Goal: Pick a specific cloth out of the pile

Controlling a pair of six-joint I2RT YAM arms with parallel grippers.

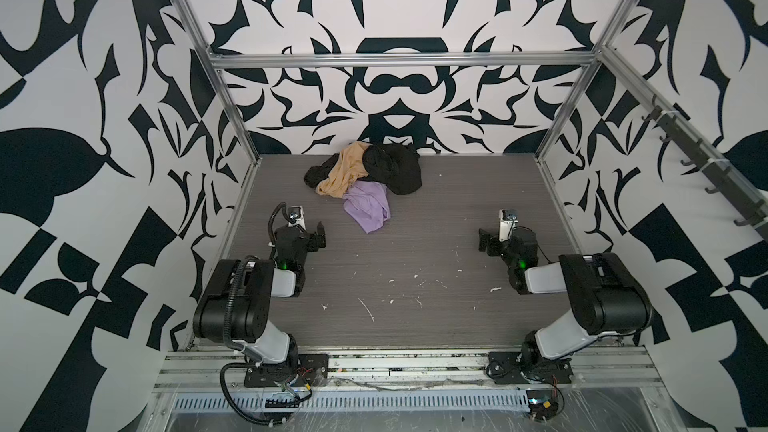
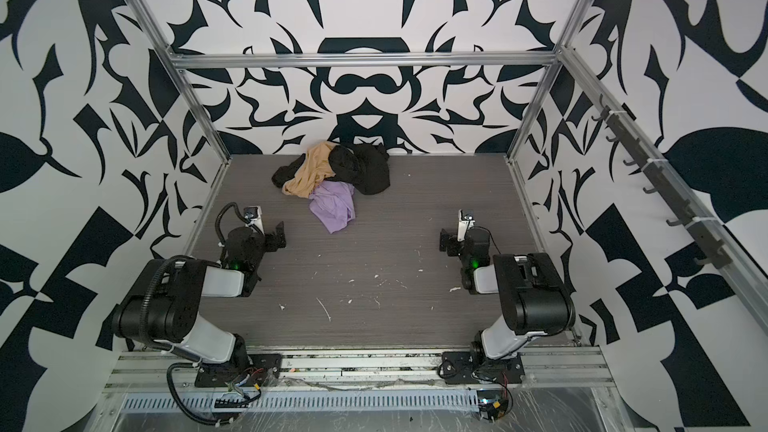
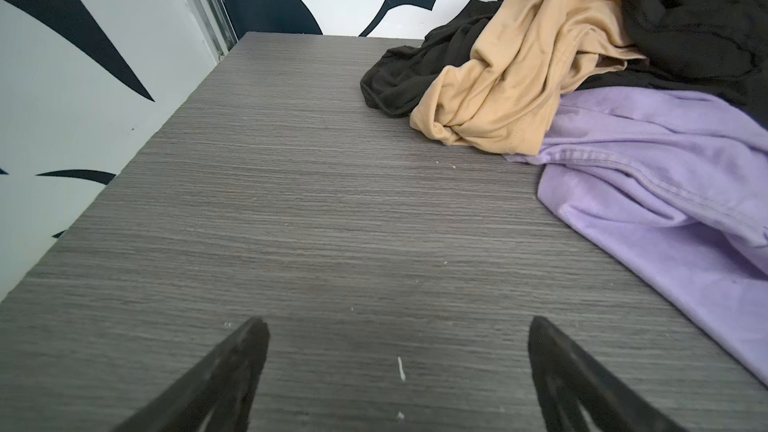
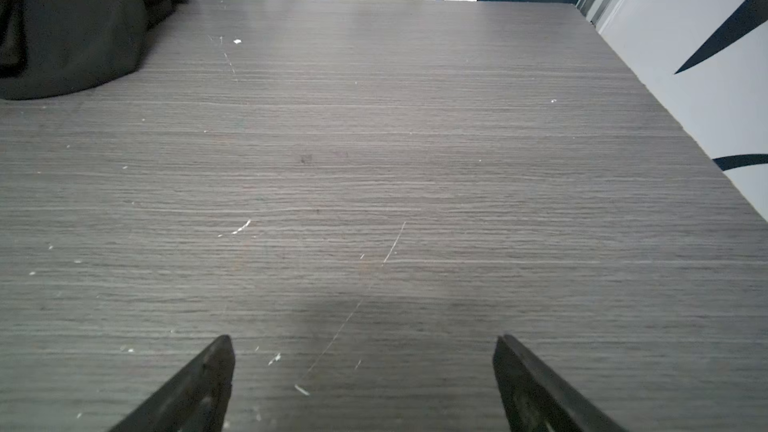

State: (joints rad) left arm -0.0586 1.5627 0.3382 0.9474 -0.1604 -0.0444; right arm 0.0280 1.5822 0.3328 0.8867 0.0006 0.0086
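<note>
Left gripper (image 3: 397, 322) and right gripper (image 4: 362, 338) both spread, empty, short of the pile (image 1: 376, 168); purple cloth (image 1: 368, 207) on its near side, far edge under the tan garment (image 1: 343, 172), so a deep pinch may drag tan along.

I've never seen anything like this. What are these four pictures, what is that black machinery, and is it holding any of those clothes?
The machinery is two robot arms, the left arm and the right arm, mounted at a grey wood-grain table. Two pictures look down from overhead, nearly identically; two come from a camera on each wrist. At the far side lies a heap of soft garments: a tan garment, a black garment and a lavender cloth, nearest the arms. The left pincer and the right pincer are both open, holding nothing.
</note>
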